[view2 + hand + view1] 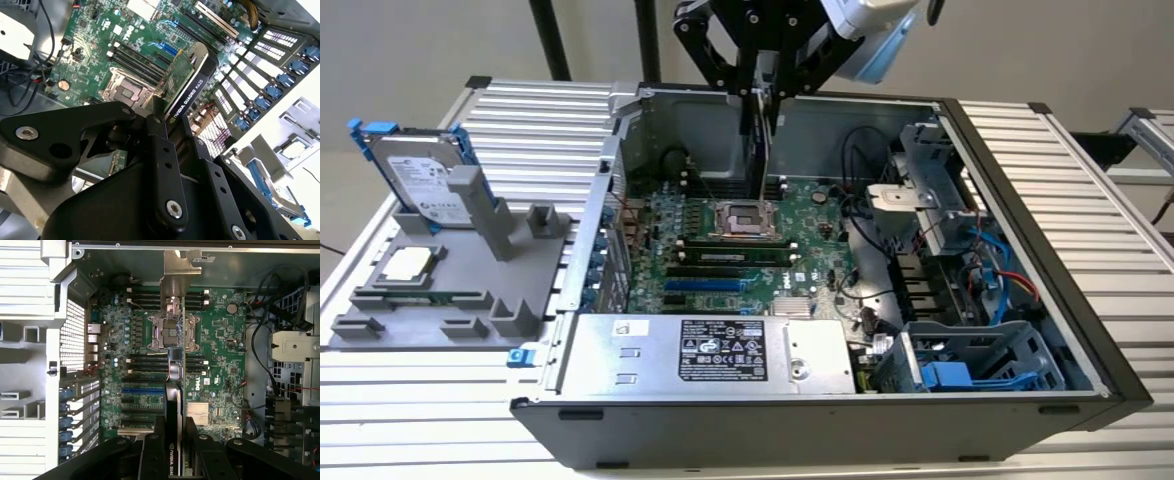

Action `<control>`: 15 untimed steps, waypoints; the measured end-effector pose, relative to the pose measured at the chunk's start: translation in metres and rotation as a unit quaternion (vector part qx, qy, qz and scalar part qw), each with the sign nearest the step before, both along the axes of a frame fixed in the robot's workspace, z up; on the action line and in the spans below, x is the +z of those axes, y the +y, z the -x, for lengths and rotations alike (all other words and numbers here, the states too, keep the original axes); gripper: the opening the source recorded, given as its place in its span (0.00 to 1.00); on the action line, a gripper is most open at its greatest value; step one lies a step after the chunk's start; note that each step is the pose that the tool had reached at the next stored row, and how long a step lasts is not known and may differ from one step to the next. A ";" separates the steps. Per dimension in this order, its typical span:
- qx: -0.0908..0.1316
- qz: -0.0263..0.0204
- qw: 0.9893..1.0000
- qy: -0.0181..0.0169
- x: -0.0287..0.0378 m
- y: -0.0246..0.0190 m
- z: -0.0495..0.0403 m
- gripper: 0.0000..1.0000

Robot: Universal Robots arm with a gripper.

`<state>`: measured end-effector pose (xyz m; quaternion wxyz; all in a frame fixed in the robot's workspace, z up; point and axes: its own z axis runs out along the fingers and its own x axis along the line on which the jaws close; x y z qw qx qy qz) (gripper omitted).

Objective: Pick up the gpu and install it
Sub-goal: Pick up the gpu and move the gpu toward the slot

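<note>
The gpu point(758, 145) hangs edge-down above the open computer case point(1014, 180), over the motherboard point(707, 275) near the CPU socket point(744, 218). My gripper point(765, 95) is shut on its upper edge. In the second wrist view the gpu's black shroud point(192, 85) and green board sit between the black fingers point(161, 145) of the gripper point(172, 127). In the first wrist view the gpu point(175, 390) appears edge-on with its silver bracket point(180, 275) at the far end, held by the gripper point(175, 432). The card is clear of the blue slots point(142, 389).
A silver hard drive with blue rails point(420, 175) stands in a grey fixture point(440, 300) at the exterior view's left, with a processor chip point(407, 265) on it. Inside the case are RAM sticks point(734, 250), a power supply point(707, 350), cables point(861, 215) and a drive cage point(974, 360).
</note>
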<state>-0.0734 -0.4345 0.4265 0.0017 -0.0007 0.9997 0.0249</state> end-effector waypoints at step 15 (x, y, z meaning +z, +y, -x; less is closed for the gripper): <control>0.002 0.000 1.000 0.000 0.0000 0.0000 -0.0005 0.00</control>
